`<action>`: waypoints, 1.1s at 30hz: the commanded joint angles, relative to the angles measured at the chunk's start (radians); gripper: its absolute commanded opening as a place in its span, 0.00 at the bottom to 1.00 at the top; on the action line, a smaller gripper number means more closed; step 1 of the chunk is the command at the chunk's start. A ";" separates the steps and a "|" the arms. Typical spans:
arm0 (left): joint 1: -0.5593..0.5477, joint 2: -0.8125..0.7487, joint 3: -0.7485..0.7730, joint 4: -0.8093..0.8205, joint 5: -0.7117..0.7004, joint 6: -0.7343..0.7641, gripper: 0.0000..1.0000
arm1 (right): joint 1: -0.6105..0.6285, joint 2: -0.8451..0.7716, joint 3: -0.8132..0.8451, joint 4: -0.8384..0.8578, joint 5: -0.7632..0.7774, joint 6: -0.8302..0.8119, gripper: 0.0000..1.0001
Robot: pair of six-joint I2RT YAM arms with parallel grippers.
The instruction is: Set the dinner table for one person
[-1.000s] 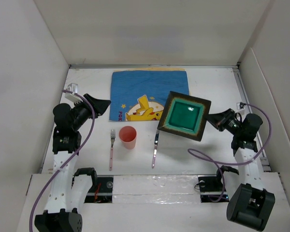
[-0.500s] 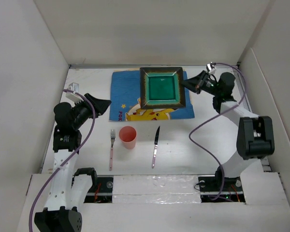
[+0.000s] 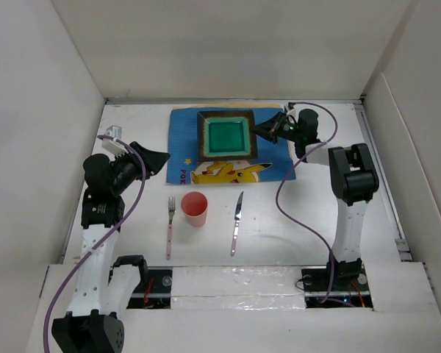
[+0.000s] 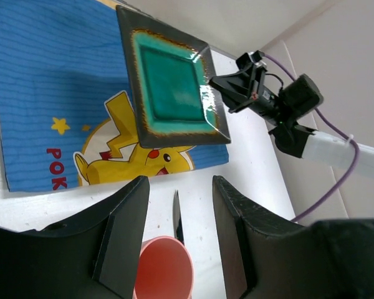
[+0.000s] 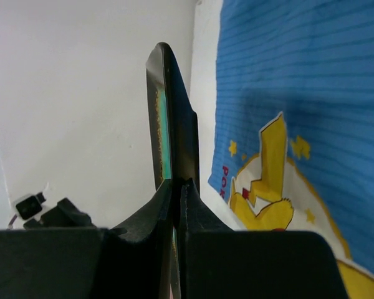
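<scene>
While its jaws clamp the right rim of the plate (image 3: 226, 136), the right gripper (image 3: 261, 132) holds it over the mat (image 3: 182, 129) at the far side of the table (image 3: 316, 220), apparently not yet set down. Placing the plate is the step in hand. The next move calls for lowering it flat onto the mat, then letting go. The left gripper (image 3: 160, 163) hangs agape and empty, while the cup (image 3: 195, 208), fork (image 3: 170, 224) and knife (image 3: 237, 220) lie nearer.

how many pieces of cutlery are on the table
2: a fork left of the pink cup, a knife right of it. The plate could hide more.
</scene>
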 commanded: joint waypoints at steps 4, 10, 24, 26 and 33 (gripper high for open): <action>0.007 0.001 0.018 0.025 0.019 0.020 0.42 | 0.011 0.040 0.154 0.090 0.022 0.032 0.00; 0.007 0.007 0.015 0.028 0.023 0.020 0.42 | 0.031 0.140 0.172 0.140 0.045 0.062 0.00; 0.007 0.007 0.006 0.040 0.032 0.012 0.42 | 0.041 0.281 0.375 -0.291 0.019 -0.190 0.00; 0.007 0.007 0.006 0.039 0.032 0.012 0.42 | 0.041 0.283 0.386 -0.326 0.022 -0.215 0.13; 0.007 0.003 0.000 0.042 0.032 0.009 0.42 | 0.021 0.277 0.493 -0.531 0.059 -0.348 0.51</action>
